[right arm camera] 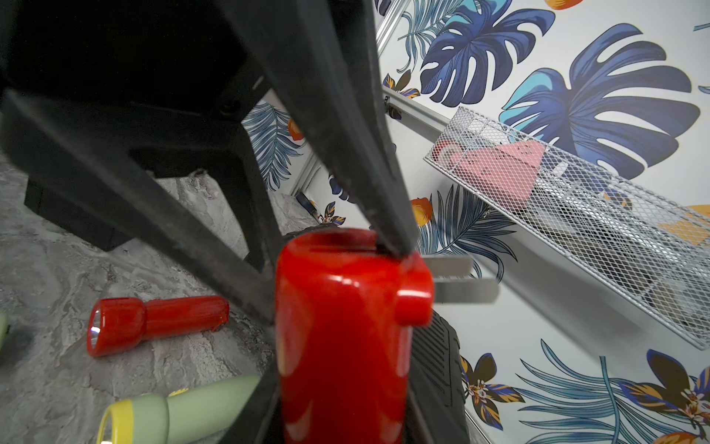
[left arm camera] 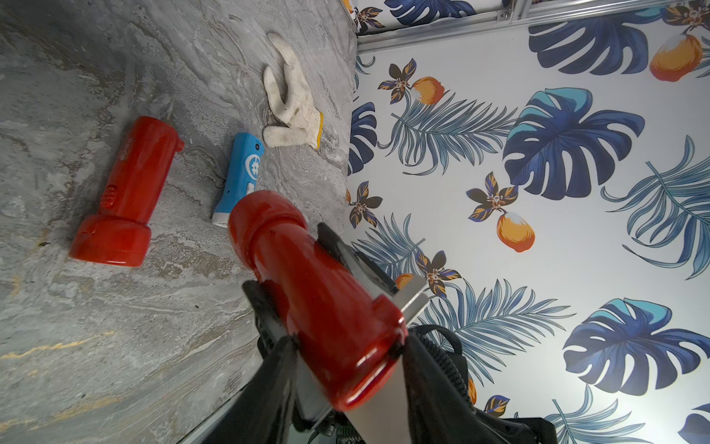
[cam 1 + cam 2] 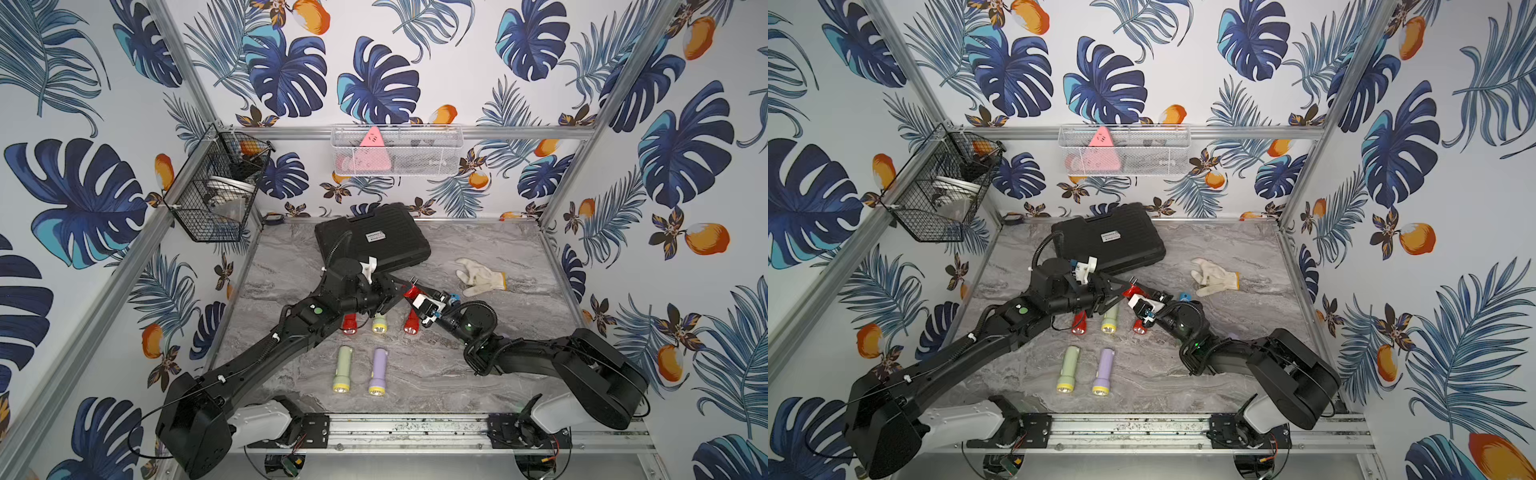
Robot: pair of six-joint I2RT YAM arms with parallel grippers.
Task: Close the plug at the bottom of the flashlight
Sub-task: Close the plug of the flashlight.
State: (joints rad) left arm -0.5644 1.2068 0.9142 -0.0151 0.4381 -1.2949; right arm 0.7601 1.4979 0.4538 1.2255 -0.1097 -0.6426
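Observation:
A red flashlight (image 3: 409,292) (image 3: 1130,291) hangs in the air between my two grippers, above the middle of the table. My right gripper (image 1: 342,392) (image 3: 420,299) is shut on its body (image 1: 342,346). My left gripper (image 2: 347,342) (image 3: 398,286) is part open around the bottom end (image 2: 338,346), with a finger on each side of it. The plug's two silver prongs (image 1: 461,290) (image 2: 413,298) stick out sideways from that end, folded out from a red hinge piece (image 1: 415,300). The flashlight's head (image 2: 265,219) points away from the left wrist.
Other flashlights lie on the marble table (image 3: 498,374): red (image 3: 350,325), yellowish (image 3: 379,323), red (image 3: 411,325), pale green (image 3: 343,370), purple (image 3: 378,372) and blue (image 2: 242,177). A black case (image 3: 374,239) and a white glove (image 3: 480,276) lie farther back. Wire baskets (image 3: 397,151) (image 3: 216,191) hang on the walls.

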